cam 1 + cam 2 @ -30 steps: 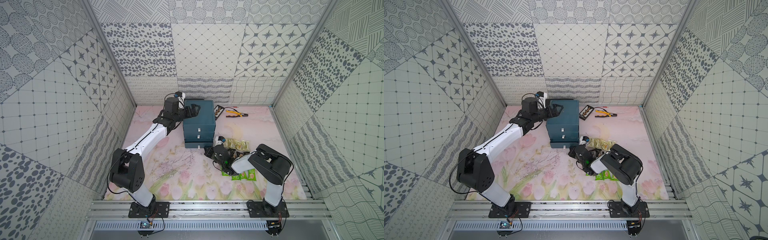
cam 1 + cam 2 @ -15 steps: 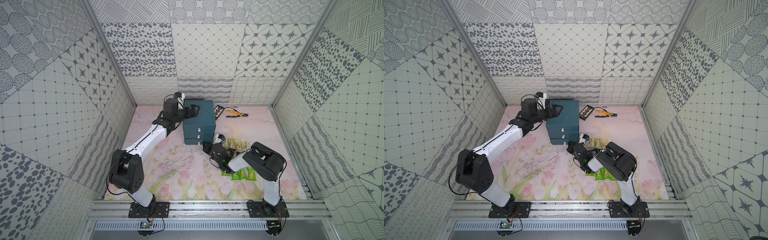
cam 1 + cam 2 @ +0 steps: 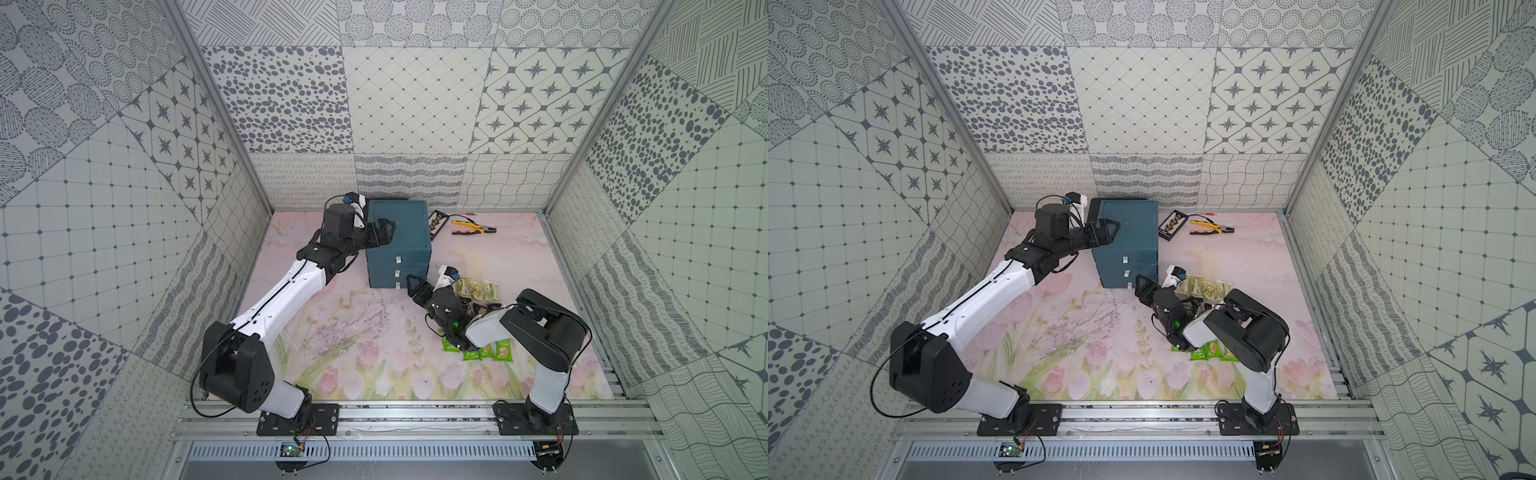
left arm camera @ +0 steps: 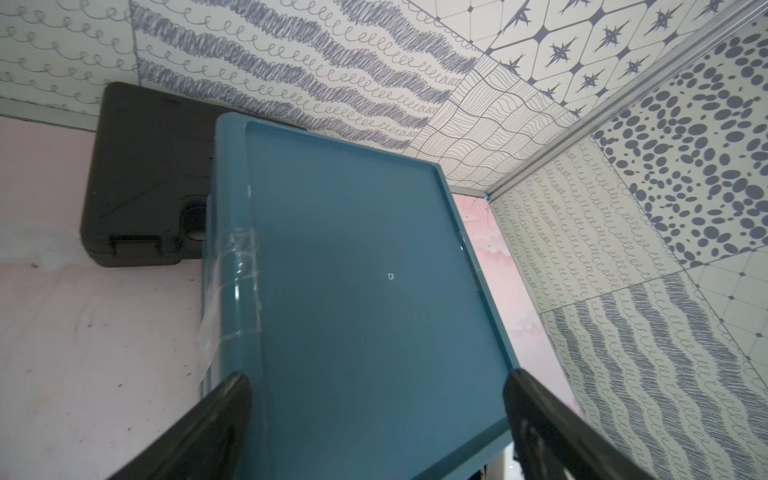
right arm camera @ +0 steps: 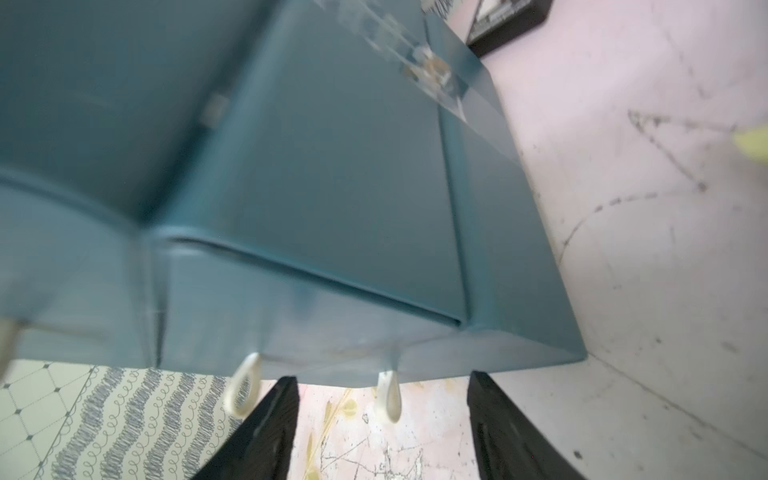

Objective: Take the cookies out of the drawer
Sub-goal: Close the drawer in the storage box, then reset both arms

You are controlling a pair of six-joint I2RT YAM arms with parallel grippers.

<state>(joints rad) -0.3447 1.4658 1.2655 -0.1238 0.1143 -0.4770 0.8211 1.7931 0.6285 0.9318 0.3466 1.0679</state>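
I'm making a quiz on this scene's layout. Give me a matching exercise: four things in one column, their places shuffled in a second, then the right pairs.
Things:
1. pliers
2. green cookies
3. gold cookies
4. left gripper

Places:
A. over the drawer unit's top
B. beside the black tray, near the back wall
C. farthest forward, partly under the right arm
D. midway back, right of the drawer unit

Pairs: 1-B, 2-C, 3-D, 4-A
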